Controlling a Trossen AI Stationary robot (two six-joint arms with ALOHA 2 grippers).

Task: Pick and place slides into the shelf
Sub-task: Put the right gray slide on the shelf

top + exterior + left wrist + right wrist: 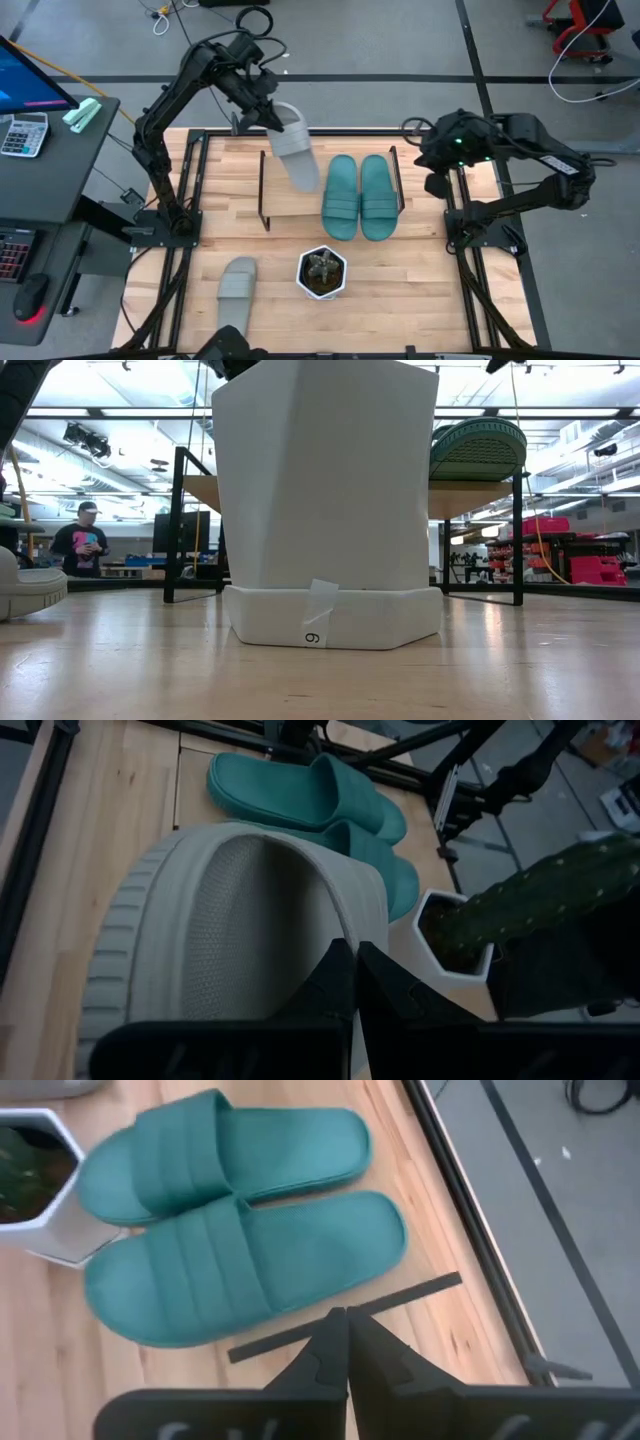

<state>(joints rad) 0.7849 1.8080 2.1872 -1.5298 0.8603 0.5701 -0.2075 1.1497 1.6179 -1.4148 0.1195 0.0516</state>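
My left gripper [265, 115] is shut on one light grey slide [295, 150], which slants over the left half of the shelf [285, 210]. The two teal slides [340, 197] [378, 197] lie side by side on the shelf board's right half, also in the right wrist view [240, 1260]. The other grey slide [238, 280] lies flat on the table near the near edge, left of the white pot. My right gripper [345, 1335] is shut and hovers over the shelf's right side frame [400, 1295], touching nothing. My left gripper pinches the grey slide's strap edge [350, 925] between its two fingers, near the end that points to the table's far edge. The fingers come slanting down from the far left. The slide hangs tilted below them; I cannot tell whether its lower end [306, 183] touches the board.
A white hexagonal pot with a cactus [322, 272] stands on the table in front of the shelf and fills the low view [325, 510]. A desk with a calculator [22, 135] stands off the table's left. A person [88, 550] stands far behind.
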